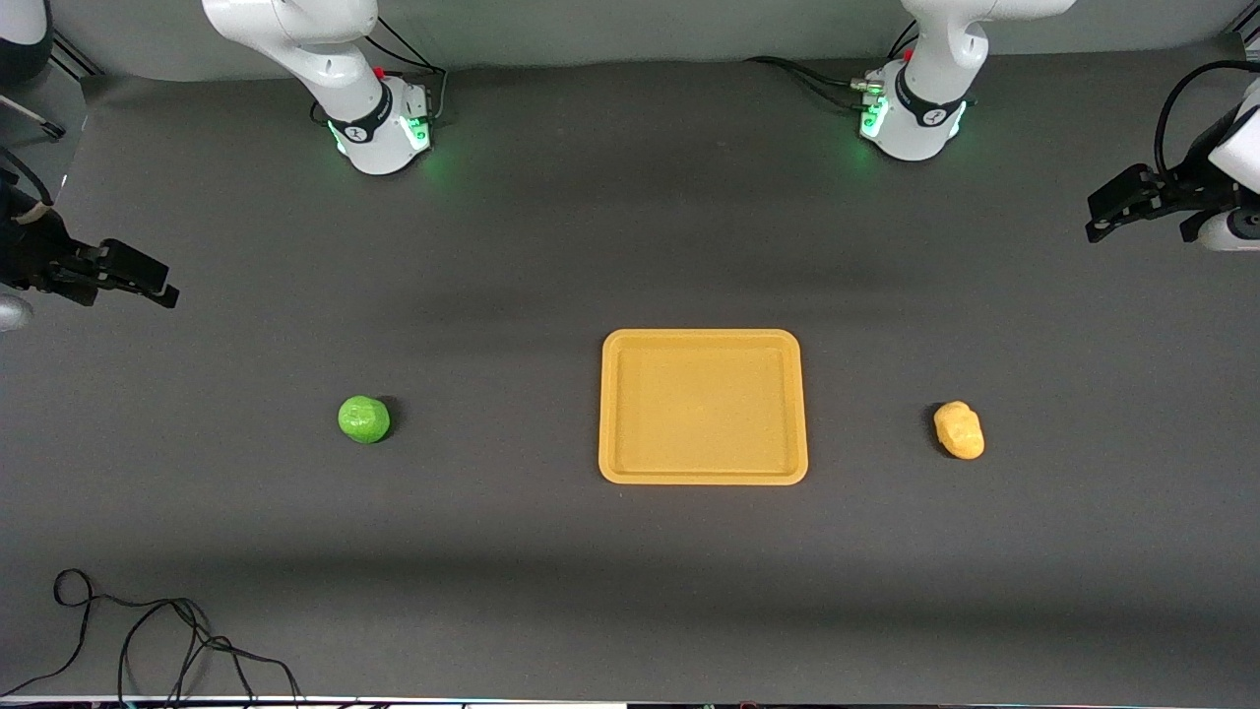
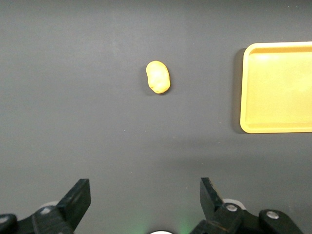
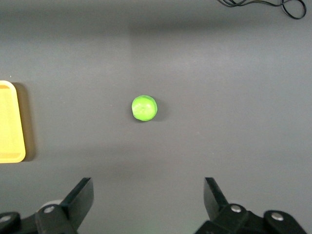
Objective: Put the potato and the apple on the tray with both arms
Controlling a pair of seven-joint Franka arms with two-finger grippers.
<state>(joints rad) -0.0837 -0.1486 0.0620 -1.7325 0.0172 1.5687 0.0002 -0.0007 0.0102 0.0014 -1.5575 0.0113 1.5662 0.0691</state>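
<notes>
We found the orange-yellow tray (image 1: 703,406) lying flat and bare on the dark bench (image 1: 630,551), roughly midway between the two arms' ends. The green apple (image 1: 364,418) sat on the bench toward the right arm's end, well apart from the tray. The yellow potato (image 1: 959,429) lay on the bench toward the left arm's end, also well apart from the tray, with its long axis slightly tilted. Neither fruit touched the tray or a gripper.

The right gripper (image 1: 148,281) hung in the air over the bare bench at the right arm's end, its fingers spread wide and holding nothing. In the right wrist view we saw its two dark fingers (image 3: 80,200) standing far apart, with the apple (image 3: 144,107) well clear of them on the bench and a corner of the tray (image 3: 9,122) at the frame's edge.

The left gripper (image 1: 1107,217) hung over the bench at the left arm's end, likewise spread wide and empty. The left wrist view showed its fingers (image 2: 78,200) far apart, the potato (image 2: 158,77) lying well clear of them, and part of the tray (image 2: 278,87) beside it.

A loose black cable (image 1: 148,640) lay on the bench near the front camera, at the right arm's end.
</notes>
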